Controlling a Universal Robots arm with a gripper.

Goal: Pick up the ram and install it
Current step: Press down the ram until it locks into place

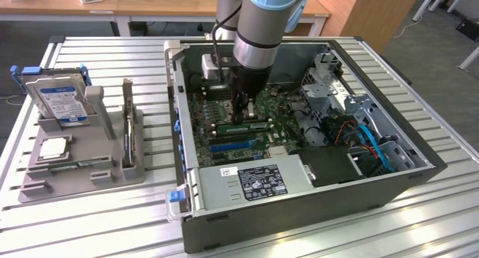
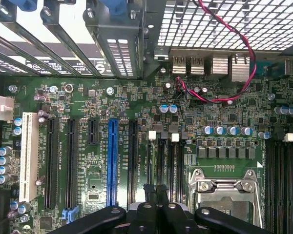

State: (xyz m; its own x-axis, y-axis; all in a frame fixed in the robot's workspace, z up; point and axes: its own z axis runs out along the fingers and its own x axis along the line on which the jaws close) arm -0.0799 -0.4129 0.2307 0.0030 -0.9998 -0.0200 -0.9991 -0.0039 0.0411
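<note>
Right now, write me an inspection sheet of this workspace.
Surface: slatted metal table, carrying an open computer case.
Job's things: ram, low over the motherboard at the gripper's tip; seating not clear.
Clutter: grey holder with hard drive and CPU chip.
Grippers: gripper shut, down inside the case.
Cables: blue cables in the case; red wire by the rear ports.
Surroundings: wooden desks behind.

A lab or workshop for robot work: an open computer case (image 1: 299,157) lies on a slatted metal table (image 1: 419,224), with a grey parts holder (image 1: 82,162) on the exterior view's left. Wooden desks (image 1: 150,5) stand at the far side, over a grey carpeted floor (image 1: 441,50).
</note>
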